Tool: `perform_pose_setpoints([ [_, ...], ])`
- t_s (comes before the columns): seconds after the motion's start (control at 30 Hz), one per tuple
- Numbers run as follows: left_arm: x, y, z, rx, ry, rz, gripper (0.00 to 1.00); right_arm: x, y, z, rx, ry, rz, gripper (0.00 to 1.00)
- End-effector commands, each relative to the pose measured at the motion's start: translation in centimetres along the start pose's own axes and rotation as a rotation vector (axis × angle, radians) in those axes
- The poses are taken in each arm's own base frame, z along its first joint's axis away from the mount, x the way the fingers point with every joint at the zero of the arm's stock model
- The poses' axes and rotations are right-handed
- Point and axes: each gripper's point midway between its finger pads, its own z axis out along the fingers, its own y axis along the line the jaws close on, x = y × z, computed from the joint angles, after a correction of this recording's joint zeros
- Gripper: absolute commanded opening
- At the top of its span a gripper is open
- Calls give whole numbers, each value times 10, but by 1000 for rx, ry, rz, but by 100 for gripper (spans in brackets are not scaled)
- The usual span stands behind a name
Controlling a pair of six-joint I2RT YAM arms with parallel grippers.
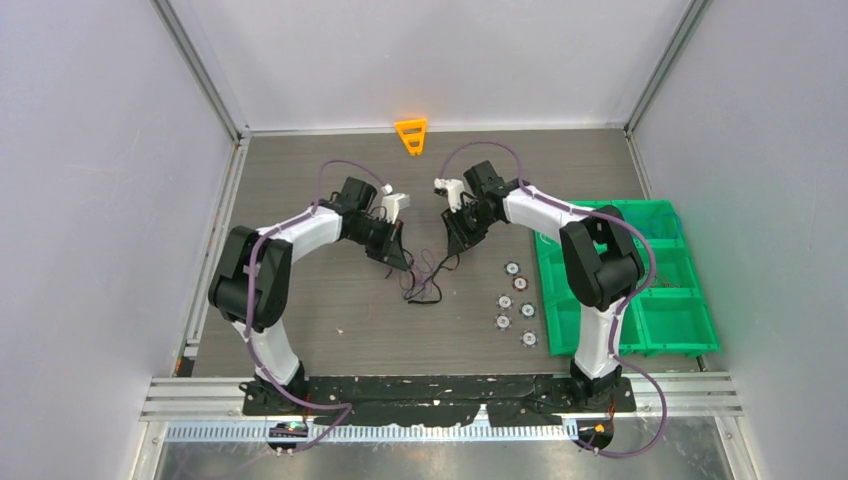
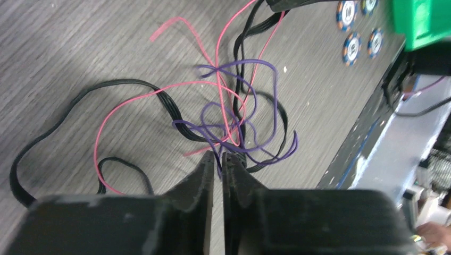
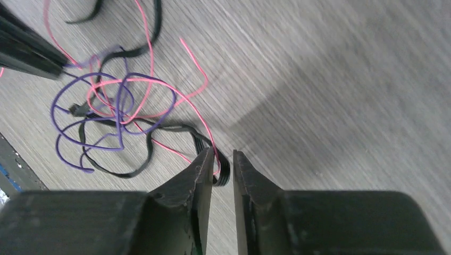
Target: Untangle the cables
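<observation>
Grey wood-grain table [image 1: 330, 320] carries the cables [image 1: 425, 282], a loose tangle lying mid-table. Left gripper [image 2: 218, 162] is pressed nearly together on a purple wire [image 2: 276, 106]; right gripper [image 3: 223, 164] is closing on the black ribbon [image 3: 175, 127]. All look light, limp and springy, so free runs outside the knot suit gripping.

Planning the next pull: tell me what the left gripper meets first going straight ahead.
The cables: purple loops crossing the black one lie right ahead of the left gripper, with a purple strand seemingly pinched in it. Depth is hard to judge.
</observation>
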Motion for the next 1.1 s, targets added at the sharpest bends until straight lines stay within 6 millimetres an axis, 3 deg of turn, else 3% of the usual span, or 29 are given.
perform_pose_setpoints([
  [0.0, -40, -19, -43, -18, -155, 103, 0, 4, -1, -10, 45, -16, -51, 19],
  [0.17, -56, -41, -109, -87, -323, 178, 0, 15, -8, -8, 75, 12, -63, 7],
  [0.33, -80, -83, -172, -118, -491, 262, 0, 18, -10, -5, 81, 22, -66, 5],
  [0.67, -154, -207, -329, -90, -921, 438, 0, 26, -22, -1, 126, 52, -77, 5],
  [0.9, -185, -265, -420, -87, -1169, 529, 0, 33, -26, 1, 145, 68, -78, 5],
  [1.07, -196, -311, -477, -51, -1305, 610, 0, 37, -28, 4, 148, 83, -73, 6],
])
